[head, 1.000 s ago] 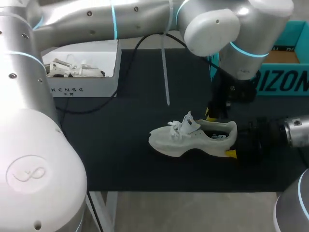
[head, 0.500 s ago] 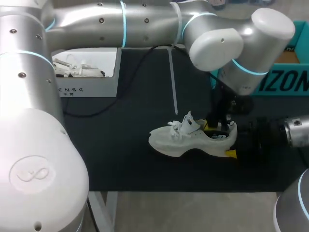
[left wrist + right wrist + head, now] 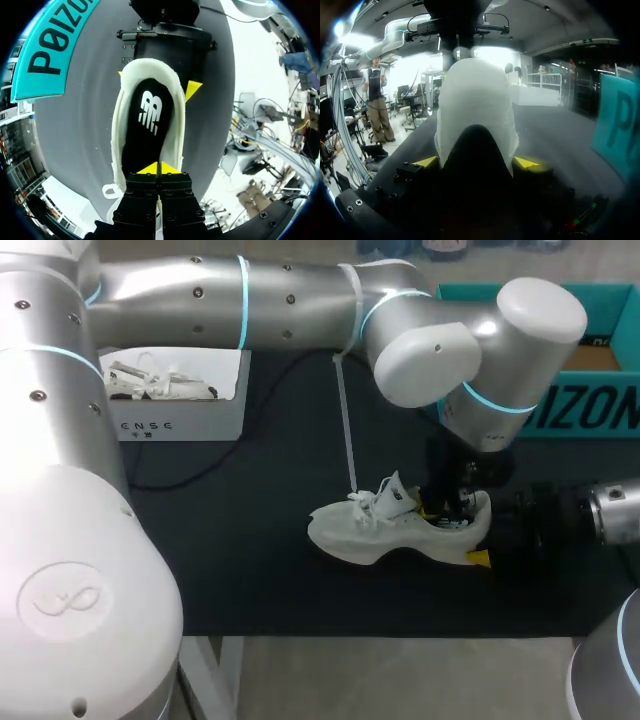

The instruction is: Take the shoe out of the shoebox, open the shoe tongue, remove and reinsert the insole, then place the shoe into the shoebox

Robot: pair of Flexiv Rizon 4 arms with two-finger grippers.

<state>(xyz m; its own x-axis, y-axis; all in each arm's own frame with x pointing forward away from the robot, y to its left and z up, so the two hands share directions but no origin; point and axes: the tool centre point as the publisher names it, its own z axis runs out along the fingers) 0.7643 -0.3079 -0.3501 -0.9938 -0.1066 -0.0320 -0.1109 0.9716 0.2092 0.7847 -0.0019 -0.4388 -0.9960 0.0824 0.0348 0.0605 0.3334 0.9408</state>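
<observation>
Far left: open white cardboard shoebox (image 3: 180, 422) with a second pale shoe (image 3: 150, 383) inside. Centre of the black mat-covered desk (image 3: 250, 550): shoe (image 3: 380, 530), off-white, chunky moulded sole, standing upright outside the shoebox, toe toward it. Left gripper (image 3: 159, 169) closed, yellow tips pressed together at the smooth black insole (image 3: 147, 120); cannot tell whether it pinches the insole. Right gripper (image 3: 476, 162) clamps the rounded heel from both sides. Far right: teal box (image 3: 590, 405).

White shoe (image 3: 365, 536) upright, black insole (image 3: 147, 127) inside
</observation>
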